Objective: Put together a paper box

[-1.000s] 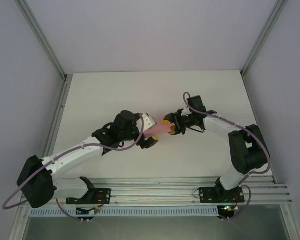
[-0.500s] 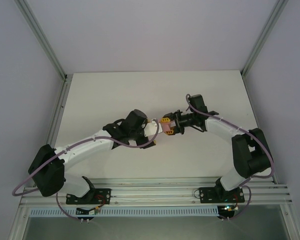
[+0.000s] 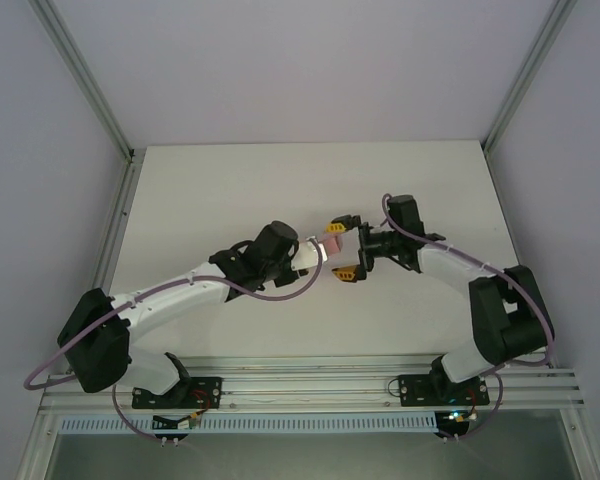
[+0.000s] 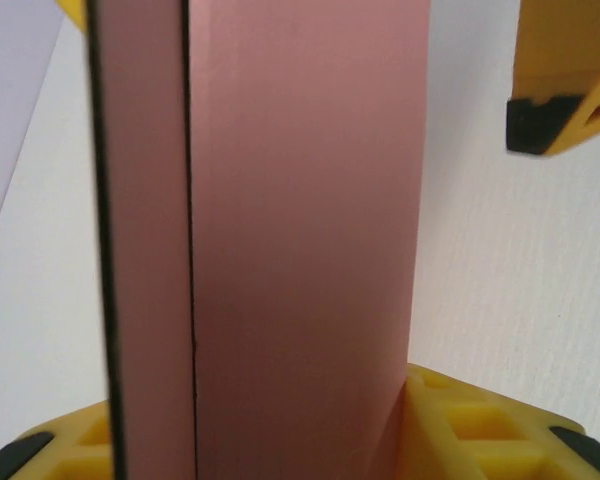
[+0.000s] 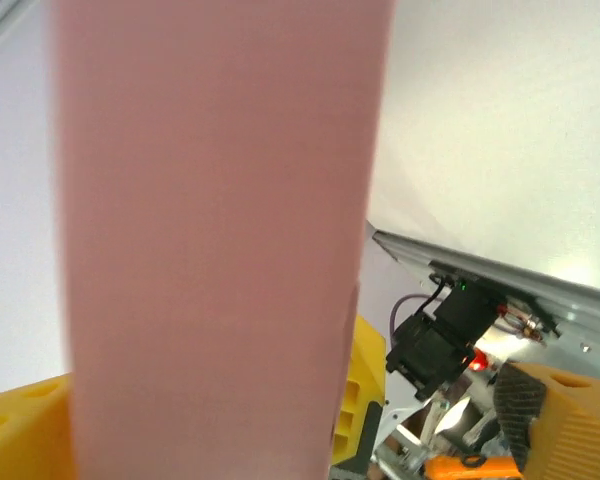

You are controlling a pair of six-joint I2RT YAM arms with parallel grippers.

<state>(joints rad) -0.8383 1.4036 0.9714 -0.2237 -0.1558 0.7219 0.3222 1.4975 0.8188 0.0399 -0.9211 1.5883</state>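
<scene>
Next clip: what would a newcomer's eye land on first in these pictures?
A small pink paper box, held over the middle of the white table. The left end effector grips it; the right end effector stands wide open, its yellow fingers either side of the box, apart from it.

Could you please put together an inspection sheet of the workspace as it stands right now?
Surface: white table, no marks seen.
Job's things: pink paper box, folded into a rectangular body and held above the table.
Clutter: nothing seen.
Grippers: left gripper shut on the paper box; right gripper open, one finger on either side of the box's free end and apart from it.
Cables: purple cables hang in loose loops, one per side, apart from the box.
Surroundings: metal frame posts, pale walls, mounting rail at the near edge.
</scene>
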